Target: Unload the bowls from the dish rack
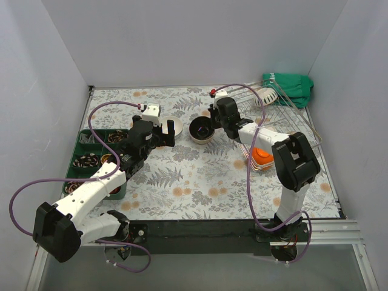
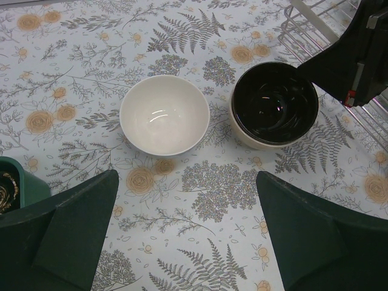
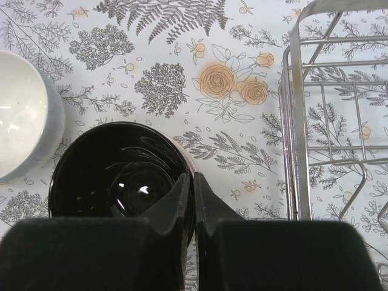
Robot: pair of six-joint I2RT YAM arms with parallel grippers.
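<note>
A dark brown bowl (image 1: 200, 129) with a pale outer wall stands on the flowered table, left of the silver wire dish rack (image 1: 285, 118). My right gripper (image 1: 213, 121) is shut on its right rim, one finger inside and one outside (image 3: 194, 182). The bowl fills the lower left of the right wrist view (image 3: 118, 176) and also shows in the left wrist view (image 2: 274, 104). A white bowl (image 2: 163, 115) stands just left of it. My left gripper (image 2: 187, 182) is open and empty, high above the table. A striped white bowl (image 1: 267, 97) leans in the rack.
A stack of bowls with an orange one on top (image 1: 262, 157) sits by the rack's near side, under my right arm. A green compartment tray (image 1: 91, 160) lies at the left edge. A green cloth (image 1: 291, 85) is behind the rack. Rack wires (image 3: 300, 121) stand right of my right fingers.
</note>
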